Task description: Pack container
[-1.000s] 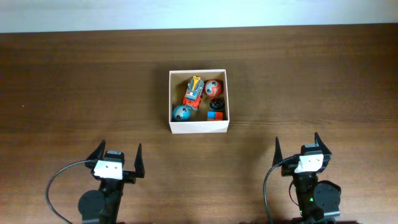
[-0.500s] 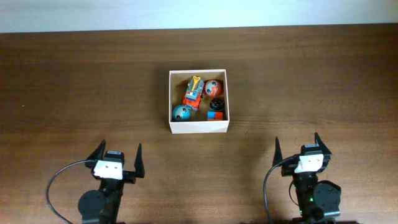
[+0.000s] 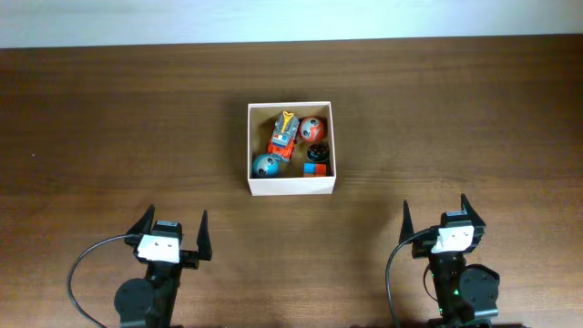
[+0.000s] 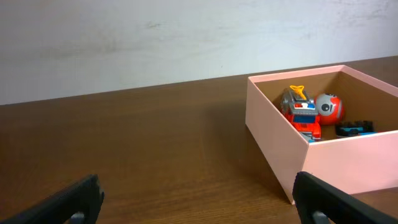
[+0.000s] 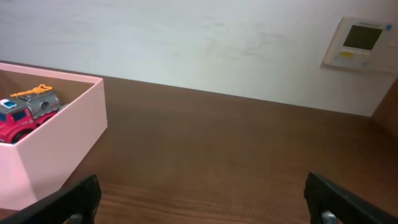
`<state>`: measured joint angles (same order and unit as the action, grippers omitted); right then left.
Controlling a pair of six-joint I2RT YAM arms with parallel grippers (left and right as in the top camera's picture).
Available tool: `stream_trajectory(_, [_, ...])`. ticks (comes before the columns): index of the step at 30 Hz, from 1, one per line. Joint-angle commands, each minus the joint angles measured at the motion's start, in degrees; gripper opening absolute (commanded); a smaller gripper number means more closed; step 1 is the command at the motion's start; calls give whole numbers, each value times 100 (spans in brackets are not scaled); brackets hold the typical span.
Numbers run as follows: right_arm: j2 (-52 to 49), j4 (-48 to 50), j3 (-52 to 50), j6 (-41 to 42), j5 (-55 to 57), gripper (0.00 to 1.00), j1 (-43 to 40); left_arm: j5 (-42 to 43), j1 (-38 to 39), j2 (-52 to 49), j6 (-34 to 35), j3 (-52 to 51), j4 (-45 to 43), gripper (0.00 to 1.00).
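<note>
The square white cardboard container (image 3: 291, 185) sits near the middle of the dark brown wooden table (image 3: 474, 109), with a red toy truck (image 3: 282, 137), a blue ball (image 3: 266, 165) and a red ball (image 3: 312, 128) inside, while the left gripper (image 3: 176, 219) and right gripper (image 3: 435, 208) hang by the near edge, fingers spread wide, holding nothing.

You had a dark wood-grain bench (image 3: 109, 137) under both pincers, smooth with a faint sheen. Ahead of the left pincer (image 3: 175, 219) and right pincer (image 3: 435, 210), the container (image 3: 291, 185) looked like thin matt card. The toy truck (image 3: 283, 134), red ball (image 3: 312, 128) and blue ball (image 3: 266, 165) looked like glossy plastic. The left pincer's fingers (image 4: 68, 200) were matt black. Beyond them, the wall (image 4: 124, 37) was matt and pale.
</note>
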<state>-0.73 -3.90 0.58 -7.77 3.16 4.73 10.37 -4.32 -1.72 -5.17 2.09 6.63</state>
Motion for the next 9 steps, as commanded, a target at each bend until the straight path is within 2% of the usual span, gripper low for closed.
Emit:
stream_trajectory(1, [55, -57, -26, -39, 33, 98, 46, 55, -35, -15, -94, -13, 22, 99])
stream_trajectory(9, [55, -57, -26, -37, 33, 99, 46, 55, -35, -15, -94, -13, 20, 99])
